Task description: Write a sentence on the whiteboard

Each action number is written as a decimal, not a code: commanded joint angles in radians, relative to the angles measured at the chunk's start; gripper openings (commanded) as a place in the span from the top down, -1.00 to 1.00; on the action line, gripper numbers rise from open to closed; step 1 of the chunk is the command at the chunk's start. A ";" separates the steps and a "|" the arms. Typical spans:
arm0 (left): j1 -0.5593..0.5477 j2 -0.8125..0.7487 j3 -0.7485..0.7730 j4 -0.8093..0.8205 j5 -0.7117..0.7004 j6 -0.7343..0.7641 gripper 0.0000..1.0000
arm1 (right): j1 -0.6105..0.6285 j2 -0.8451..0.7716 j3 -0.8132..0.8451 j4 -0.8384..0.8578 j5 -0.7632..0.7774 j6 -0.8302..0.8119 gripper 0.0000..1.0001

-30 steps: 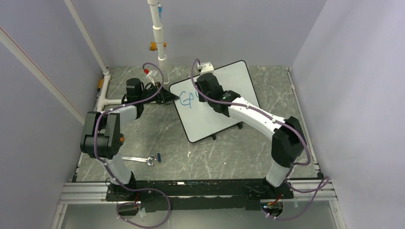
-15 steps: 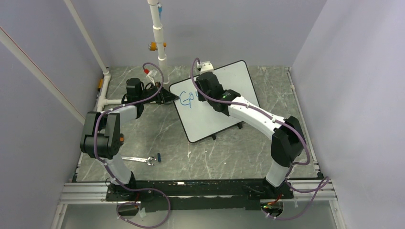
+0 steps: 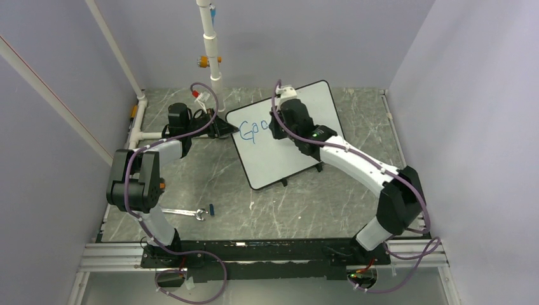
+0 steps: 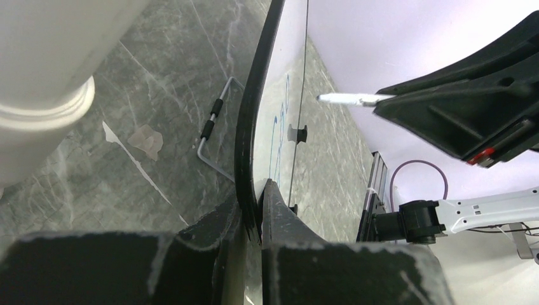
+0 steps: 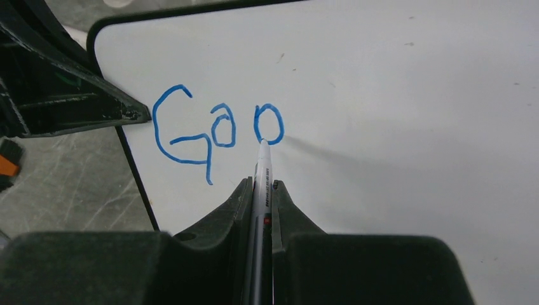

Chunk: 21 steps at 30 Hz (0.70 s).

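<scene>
The whiteboard (image 3: 299,149) lies tilted at the back middle of the table. Blue lettering reading "Gao" (image 3: 253,131) stands at its upper left, which is the only part of the sentence that shows (image 5: 216,130). My right gripper (image 3: 277,131) is shut on a white marker (image 5: 262,175), whose tip is lifted clear of the board in front of the "o". My left gripper (image 3: 230,131) is shut on the board's left edge (image 4: 249,127), with one finger on each face. In the left wrist view the marker tip (image 4: 346,99) points at the board.
A silver wrench (image 3: 183,212) and a small blue cap (image 3: 211,208) lie at the front left. A white pipe (image 3: 211,51) stands behind the board. A wire stand (image 4: 213,127) shows under the board's edge. Walls close in on both sides.
My right arm has moved to the right along the board. An "o" now shows after "Ga". The left gripper has not moved.
</scene>
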<state>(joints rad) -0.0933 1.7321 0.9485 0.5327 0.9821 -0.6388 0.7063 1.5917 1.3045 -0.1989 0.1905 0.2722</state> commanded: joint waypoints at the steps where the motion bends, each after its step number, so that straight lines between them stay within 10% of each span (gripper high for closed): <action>1: -0.008 -0.040 0.030 0.027 -0.027 0.105 1.00 | -0.032 -0.108 -0.034 0.089 -0.031 0.028 1.00; 21: -0.008 -0.043 0.030 0.016 -0.032 0.116 1.00 | -0.107 -0.034 0.009 0.111 -0.065 0.044 1.00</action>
<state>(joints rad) -0.0940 1.7306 0.9485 0.5312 0.9813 -0.6334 0.5972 1.5299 1.2430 -0.1215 0.1360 0.3111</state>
